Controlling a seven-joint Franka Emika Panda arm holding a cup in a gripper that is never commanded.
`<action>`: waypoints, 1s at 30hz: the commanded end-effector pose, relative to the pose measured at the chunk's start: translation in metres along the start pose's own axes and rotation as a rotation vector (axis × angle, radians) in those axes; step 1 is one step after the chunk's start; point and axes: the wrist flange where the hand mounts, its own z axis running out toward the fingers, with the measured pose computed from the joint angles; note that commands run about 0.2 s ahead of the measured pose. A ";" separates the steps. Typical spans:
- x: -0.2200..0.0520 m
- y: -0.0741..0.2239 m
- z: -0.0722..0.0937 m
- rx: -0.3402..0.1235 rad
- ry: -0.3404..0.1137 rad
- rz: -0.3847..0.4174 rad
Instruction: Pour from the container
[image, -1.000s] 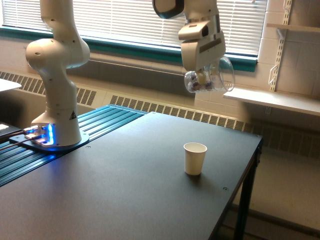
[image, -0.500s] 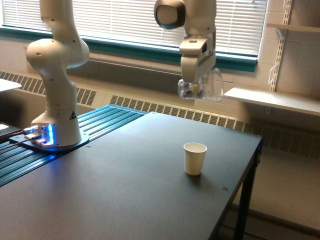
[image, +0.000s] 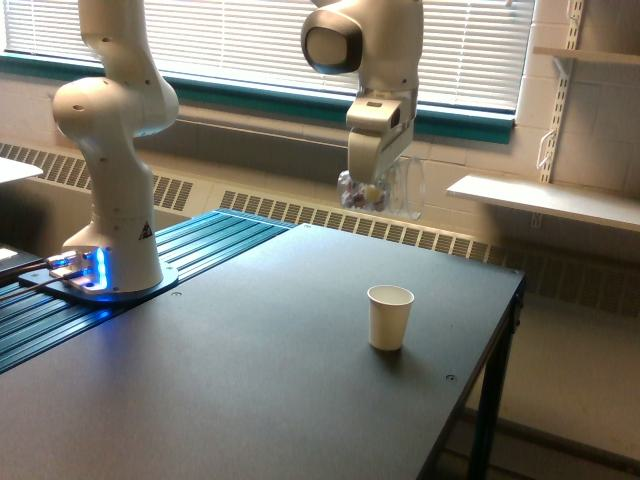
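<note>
Dark table (image: 250, 360) filling near scene. My arm hanging over its far side, my pincer (image: 368, 190) clenching container (image: 385, 190), high, tilting. Reddish bits pooling at its left end. Paper cup (image: 389, 317) standing upright well below, slightly right. Risk, my judgement: tipping from this height and offset scattering bits past narrow cup mouth onto table.

Gripper (image: 372, 192) closed on clear container (image: 385, 190), held high above table (image: 250, 380) | reddish-brown bits lay inside | white paper cup (image: 389, 317) stood upright below, well apart
</note>
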 end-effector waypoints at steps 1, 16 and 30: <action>0.015 0.017 0.015 -0.042 -0.014 0.023; 0.023 0.019 0.038 -0.110 -0.043 0.029; 0.013 0.012 0.061 -0.186 -0.087 0.024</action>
